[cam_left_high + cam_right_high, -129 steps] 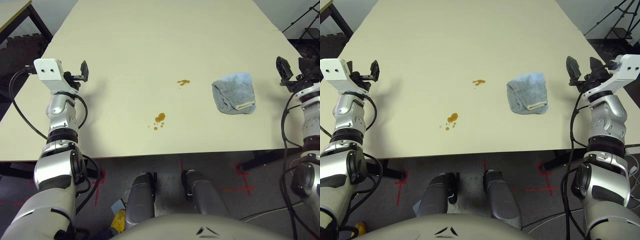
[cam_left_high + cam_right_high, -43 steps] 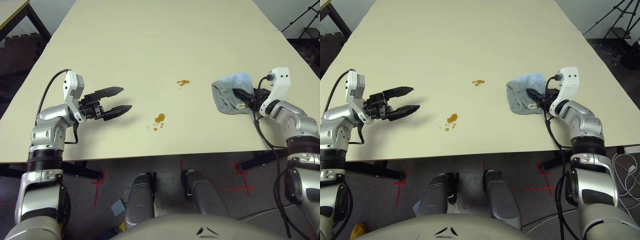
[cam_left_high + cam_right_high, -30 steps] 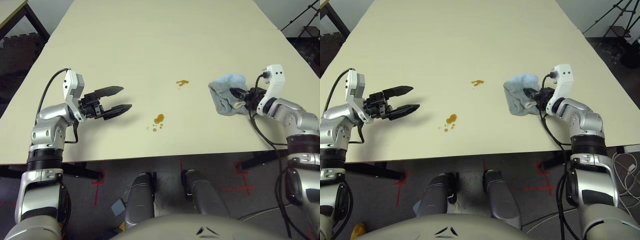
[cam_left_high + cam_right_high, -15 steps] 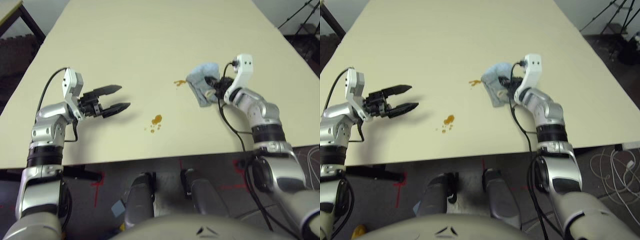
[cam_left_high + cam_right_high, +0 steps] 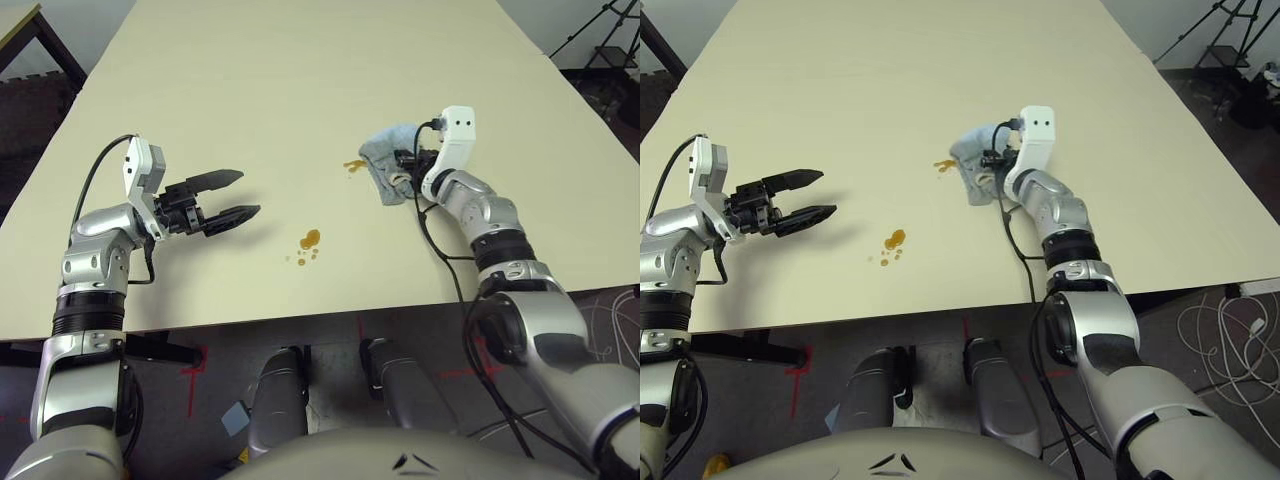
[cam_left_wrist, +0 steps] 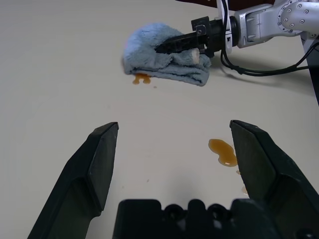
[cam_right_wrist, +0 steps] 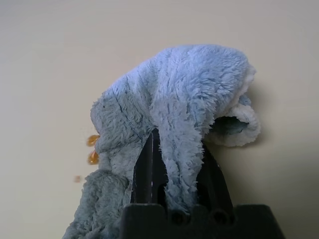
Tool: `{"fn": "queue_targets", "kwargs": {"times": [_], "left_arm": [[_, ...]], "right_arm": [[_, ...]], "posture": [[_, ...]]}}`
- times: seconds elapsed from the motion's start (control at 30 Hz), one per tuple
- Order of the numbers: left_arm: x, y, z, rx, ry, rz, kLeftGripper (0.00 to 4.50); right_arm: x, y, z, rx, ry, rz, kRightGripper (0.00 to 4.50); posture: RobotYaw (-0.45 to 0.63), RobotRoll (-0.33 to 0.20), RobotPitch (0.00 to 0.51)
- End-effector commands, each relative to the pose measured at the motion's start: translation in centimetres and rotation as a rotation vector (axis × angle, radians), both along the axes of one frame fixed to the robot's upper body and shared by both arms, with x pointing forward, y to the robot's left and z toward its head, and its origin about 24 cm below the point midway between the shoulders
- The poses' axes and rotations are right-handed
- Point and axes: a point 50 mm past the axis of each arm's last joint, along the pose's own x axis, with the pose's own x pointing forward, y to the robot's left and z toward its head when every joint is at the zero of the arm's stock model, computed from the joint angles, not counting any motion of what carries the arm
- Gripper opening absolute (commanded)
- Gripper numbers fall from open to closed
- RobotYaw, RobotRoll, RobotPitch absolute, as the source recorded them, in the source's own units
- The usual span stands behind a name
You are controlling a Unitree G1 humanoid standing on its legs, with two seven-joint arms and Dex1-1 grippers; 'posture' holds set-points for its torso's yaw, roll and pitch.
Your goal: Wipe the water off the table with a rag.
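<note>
The light blue-grey rag [image 5: 383, 160] lies bunched on the cream table [image 5: 300, 70], its left edge touching the far cluster of amber water drops [image 5: 352, 166]. My right gripper [image 5: 408, 166] is shut on the rag [image 7: 174, 104], with a fold pinched between its black fingers [image 7: 148, 172]. Some drops [image 7: 92, 142] show beside the cloth. A second water cluster [image 5: 309, 240] sits nearer the front edge, apart from the rag. My left gripper [image 5: 248, 192] hovers open over the table's left part, with nothing between its fingers [image 6: 102, 154]. It points toward the near drops [image 6: 223, 152].
Another table's dark leg [image 5: 45, 40] stands past the far left corner. A black tripod [image 5: 605, 20] stands beyond the right edge. Cables [image 5: 1230, 310] lie on the floor at the right. Bare tabletop stretches away behind the rag.
My right gripper has closed on the rag and dragged it left across the table until its edge reached the far drops. The left arm has held still over the last 1.4 s.
</note>
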Motion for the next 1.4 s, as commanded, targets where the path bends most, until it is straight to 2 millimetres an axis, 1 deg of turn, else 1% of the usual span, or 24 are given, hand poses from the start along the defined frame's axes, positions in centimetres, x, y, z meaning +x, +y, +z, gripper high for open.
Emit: {"fn": "queue_targets", "kwargs": {"times": [0.03, 0.17, 0.3, 0.5, 0.6, 0.7, 0.87, 1.1, 1.4], "left_arm": [[-0.2, -0.1, 0.0, 0.015, 0.007, -0.015, 4.5], [-0.3, -0.1, 0.0, 0.013, 0.009, -0.017, 4.5], [-0.4, -0.1, -0.1, 0.012, 0.01, -0.015, 4.5], [-0.5, -0.1, -0.2, 0.01, 0.012, -0.013, 4.5], [-0.5, -0.1, -0.2, 0.01, 0.013, -0.014, 4.5], [-0.4, -0.2, -0.2, 0.008, 0.013, -0.015, 4.5], [-0.4, -0.3, -0.2, 0.007, 0.014, -0.018, 4.5], [-0.2, -0.5, -0.2, 0.006, 0.014, -0.022, 4.5], [0.0, -0.5, -0.4, 0.008, 0.023, -0.024, 4.5]], "right_arm": [[-0.8, 3.4, -1.2, -0.01, 0.053, 0.12, 0.07], [-1.4, 5.8, -1.1, -0.004, 0.053, 0.209, 0.07], [-2.1, 7.3, -1.1, 0.008, 0.052, 0.277, 0.07], [-2.9, 8.6, -1.3, 0.022, 0.057, 0.352, 0.07], [-2.9, 8.5, -1.3, 0.021, 0.055, 0.338, 0.07], [-2.3, 7.6, -1.1, 0.008, 0.042, 0.274, 0.07], [-0.7, 4.7, -0.6, -0.022, 0.019, 0.126, 0.07], [1.2, 0.5, 0.9, -0.031, -0.024, -0.058, 0.07], [2.3, -4.3, 2.7, -0.013, -0.059, -0.221, 0.07]], "posture": [[-0.1, 0.0, 0.14], [-0.09, 0.0, 0.141], [-0.09, 0.0, 0.141], [-0.09, 0.0, 0.141], [-0.09, 0.0, 0.141], [-0.09, 0.0, 0.143], [-0.1, 0.0, 0.143], [-0.1, 0.0, 0.141], [-0.11, 0.0, 0.141]]}}
